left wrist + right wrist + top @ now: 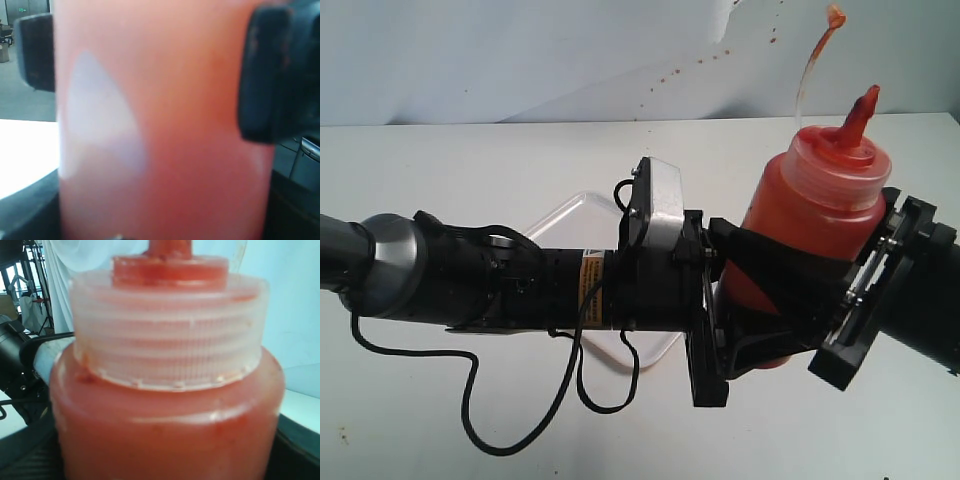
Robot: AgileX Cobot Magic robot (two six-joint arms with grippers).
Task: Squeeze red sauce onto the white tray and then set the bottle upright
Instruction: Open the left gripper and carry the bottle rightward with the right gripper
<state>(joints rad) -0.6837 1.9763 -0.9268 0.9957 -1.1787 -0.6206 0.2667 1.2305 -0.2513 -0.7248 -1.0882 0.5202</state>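
The bottle (815, 215) is held nozzle-up above the tabletop (470, 160), right of the white tray (570, 215), grasped by the left claw (150, 65) and right claw (825, 305); squeezing seems pending, so tipping it over the tray is called for.

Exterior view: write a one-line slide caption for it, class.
Left claw and right claw grip the tilted bottle, nozzle up; the tray lies partly hidden behind the left arm.

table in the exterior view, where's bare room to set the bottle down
Free: the table strip in front, beside the looping cable; the far strip between the white tray and the wall. Crowded: the middle, where both arms' fingers clamp the bottle by the tray.
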